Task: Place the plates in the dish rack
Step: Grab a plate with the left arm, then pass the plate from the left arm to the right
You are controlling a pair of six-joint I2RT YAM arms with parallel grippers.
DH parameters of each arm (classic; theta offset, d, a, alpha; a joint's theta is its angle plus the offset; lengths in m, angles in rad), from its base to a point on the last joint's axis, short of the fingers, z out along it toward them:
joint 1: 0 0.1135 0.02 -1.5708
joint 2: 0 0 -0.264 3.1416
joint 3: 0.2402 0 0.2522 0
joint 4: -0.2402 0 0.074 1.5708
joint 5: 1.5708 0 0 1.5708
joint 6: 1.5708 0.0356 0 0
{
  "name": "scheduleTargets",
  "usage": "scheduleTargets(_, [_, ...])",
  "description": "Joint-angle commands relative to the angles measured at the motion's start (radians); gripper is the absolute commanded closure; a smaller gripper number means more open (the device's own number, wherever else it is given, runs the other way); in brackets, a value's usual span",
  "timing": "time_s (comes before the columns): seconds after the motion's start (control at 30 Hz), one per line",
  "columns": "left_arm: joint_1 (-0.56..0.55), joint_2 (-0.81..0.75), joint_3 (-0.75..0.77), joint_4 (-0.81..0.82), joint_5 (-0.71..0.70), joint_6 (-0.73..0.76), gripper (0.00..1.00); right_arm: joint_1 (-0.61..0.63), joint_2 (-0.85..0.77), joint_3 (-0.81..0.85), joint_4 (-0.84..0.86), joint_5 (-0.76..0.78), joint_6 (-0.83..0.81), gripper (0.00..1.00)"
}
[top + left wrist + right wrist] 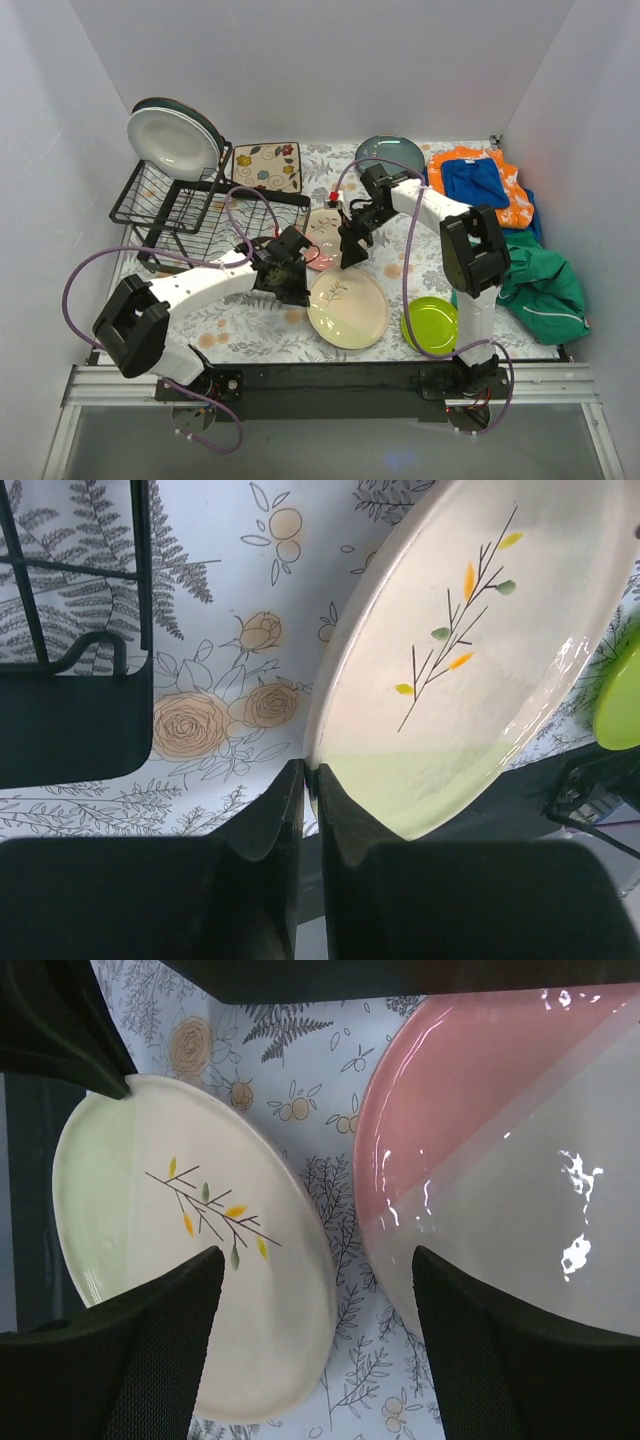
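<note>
The cream plate with a sprig [348,307] is held up off the flowered cloth near the front. My left gripper [300,290] is shut on its left rim; the left wrist view shows the rim pinched between the fingertips [310,775] and the plate [470,680] stretching away. My right gripper [352,250] is open and empty, hovering between the cream plate [180,1220] and the pink-cream plate [480,1110], which also shows in the top view [325,235]. The black wire dish rack [170,205] at back left holds a white plate [172,142] upright, with a dark plate [205,120] behind it.
A lime green plate [432,323] lies at the front right. A dark blue-grey plate [390,152] lies at the back. A patterned square tile [268,166] leans by the rack. Orange, blue and green cloths [500,200] are piled on the right.
</note>
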Motion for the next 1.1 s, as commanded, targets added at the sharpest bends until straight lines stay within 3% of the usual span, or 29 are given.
scheduleTargets(0.0, [-0.006,0.009,0.074,0.023,-0.012,0.057,1.0,-0.004,0.128,0.166,-0.285,-0.089,-0.222,0.2])
scheduleTargets(0.17, [-0.006,0.033,0.11,0.023,-0.024,0.083,1.0,-0.004,0.223,0.295,-0.486,-0.153,-0.355,0.24])
scheduleTargets(0.8, [-0.006,0.103,0.207,0.008,-0.055,0.155,1.0,0.058,0.248,0.195,-0.488,-0.119,-0.397,0.37])
scheduleTargets(1.07, [-0.004,0.113,0.215,0.009,-0.07,0.173,1.0,0.064,0.259,0.192,-0.488,-0.126,-0.388,0.54])
